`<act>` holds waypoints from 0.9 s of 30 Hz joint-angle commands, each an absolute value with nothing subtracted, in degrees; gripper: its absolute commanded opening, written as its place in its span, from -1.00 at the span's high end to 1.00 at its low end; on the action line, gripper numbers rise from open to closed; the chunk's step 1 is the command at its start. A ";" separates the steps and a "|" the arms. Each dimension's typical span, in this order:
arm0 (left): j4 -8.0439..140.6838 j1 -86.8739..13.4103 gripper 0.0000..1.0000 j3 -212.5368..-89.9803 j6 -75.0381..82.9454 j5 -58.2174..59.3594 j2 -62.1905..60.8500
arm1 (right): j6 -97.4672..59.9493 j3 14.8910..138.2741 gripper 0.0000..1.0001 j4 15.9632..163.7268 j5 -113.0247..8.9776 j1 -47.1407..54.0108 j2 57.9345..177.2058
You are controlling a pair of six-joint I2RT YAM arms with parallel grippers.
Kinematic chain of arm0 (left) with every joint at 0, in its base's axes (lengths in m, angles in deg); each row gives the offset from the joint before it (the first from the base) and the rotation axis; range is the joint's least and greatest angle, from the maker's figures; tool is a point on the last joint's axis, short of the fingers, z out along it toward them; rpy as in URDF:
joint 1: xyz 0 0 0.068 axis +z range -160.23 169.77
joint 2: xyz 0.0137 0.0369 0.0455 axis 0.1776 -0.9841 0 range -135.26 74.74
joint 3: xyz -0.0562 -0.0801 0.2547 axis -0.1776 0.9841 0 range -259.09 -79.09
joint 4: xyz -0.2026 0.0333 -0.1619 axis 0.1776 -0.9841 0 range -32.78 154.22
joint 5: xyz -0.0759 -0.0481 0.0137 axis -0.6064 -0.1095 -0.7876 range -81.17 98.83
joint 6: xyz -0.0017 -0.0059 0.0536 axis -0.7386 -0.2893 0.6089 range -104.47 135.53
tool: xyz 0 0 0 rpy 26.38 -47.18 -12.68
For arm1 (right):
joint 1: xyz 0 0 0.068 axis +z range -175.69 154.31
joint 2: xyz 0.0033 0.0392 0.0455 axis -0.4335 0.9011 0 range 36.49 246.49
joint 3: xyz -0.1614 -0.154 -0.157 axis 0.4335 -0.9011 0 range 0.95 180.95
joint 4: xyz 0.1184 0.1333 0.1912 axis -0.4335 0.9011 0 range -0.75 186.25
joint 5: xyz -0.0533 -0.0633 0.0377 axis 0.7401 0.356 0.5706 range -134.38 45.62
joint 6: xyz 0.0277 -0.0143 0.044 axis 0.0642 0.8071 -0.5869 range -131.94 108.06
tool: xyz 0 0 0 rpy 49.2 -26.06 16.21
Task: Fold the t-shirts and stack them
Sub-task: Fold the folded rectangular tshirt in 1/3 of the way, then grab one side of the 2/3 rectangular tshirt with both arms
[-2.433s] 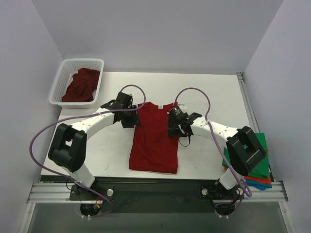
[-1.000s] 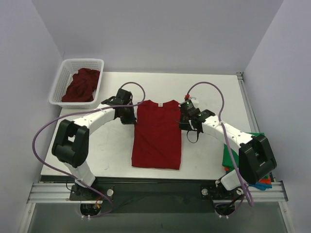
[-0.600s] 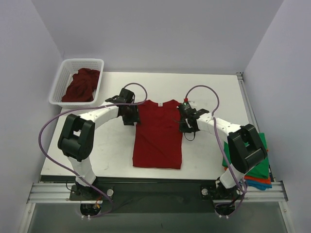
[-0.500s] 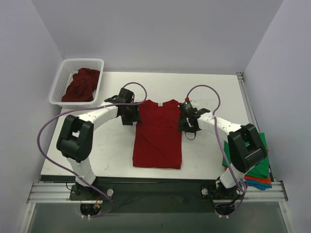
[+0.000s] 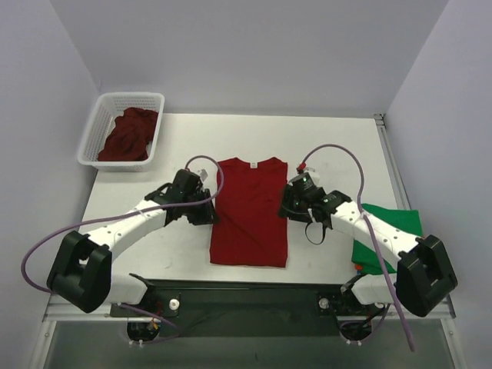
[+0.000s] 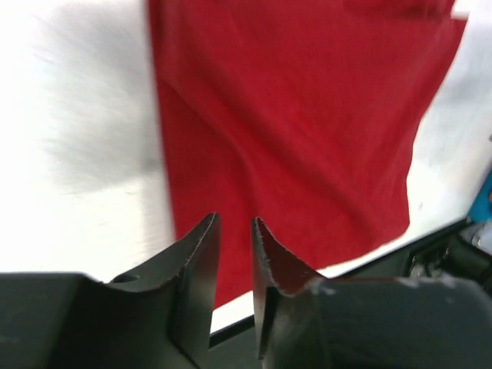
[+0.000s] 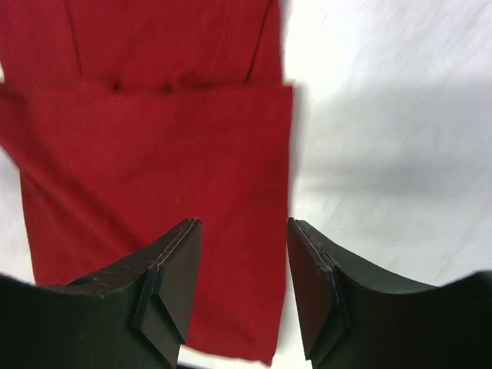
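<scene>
A deep red t-shirt (image 5: pixel 250 211) lies flat in the middle of the table, collar at the far end, both sleeves folded in so that it is a narrow rectangle. My left gripper (image 5: pixel 207 211) hovers at its left edge, about halfway down. In the left wrist view the left gripper (image 6: pixel 234 223) has only a narrow gap between its jaws, nothing in it, above the shirt (image 6: pixel 292 138). My right gripper (image 5: pixel 284 206) hovers at the right edge. In the right wrist view it (image 7: pixel 242 223) is about half open and empty over the shirt's side edge (image 7: pixel 154 154).
A white lattice basket (image 5: pixel 100 123) at the far left holds crumpled deep red shirts (image 5: pixel 129 134). A stack of folded shirts, green on top (image 5: pixel 392 231), sits at the table's right near edge, beside the right arm.
The left gripper has moved from the shirt's shoulder back toward the near edge, to its mid side. The shirt lies straighter than in the oldest frame.
</scene>
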State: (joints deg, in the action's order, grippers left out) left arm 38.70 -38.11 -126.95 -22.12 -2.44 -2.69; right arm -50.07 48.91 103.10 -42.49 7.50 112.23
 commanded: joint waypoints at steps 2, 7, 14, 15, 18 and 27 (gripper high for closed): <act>47.34 -42.39 0.38 -122.43 -27.43 -7.69 -1.64 | -57.54 43.06 0.05 102.09 -45.70 12.61 108.04; 48.83 -44.69 0.70 -116.46 -31.31 -3.83 -2.35 | -61.25 36.04 0.05 97.87 -47.54 15.79 107.77; 50.59 -44.68 0.69 -109.41 -32.72 -2.94 1.00 | -60.90 31.45 0.09 97.07 -47.55 15.35 110.32; 50.59 -44.60 0.68 -109.50 -32.28 -3.21 0.82 | -60.90 31.36 0.09 97.33 -47.46 15.27 110.14; 48.75 -44.51 0.67 -110.81 -31.32 -3.03 0.90 | -60.81 31.45 0.10 98.65 -47.02 15.27 108.57; 38.91 -44.16 0.07 -113.10 -30.87 -1.10 11.26 | -64.06 28.21 -0.04 107.09 -46.40 14.65 94.07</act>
State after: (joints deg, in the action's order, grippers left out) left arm 43.16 -44.58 -110.18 -31.56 -2.85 6.29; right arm -61.50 30.07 101.43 -47.76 15.10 98.49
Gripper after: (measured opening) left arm 0.435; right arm 0.516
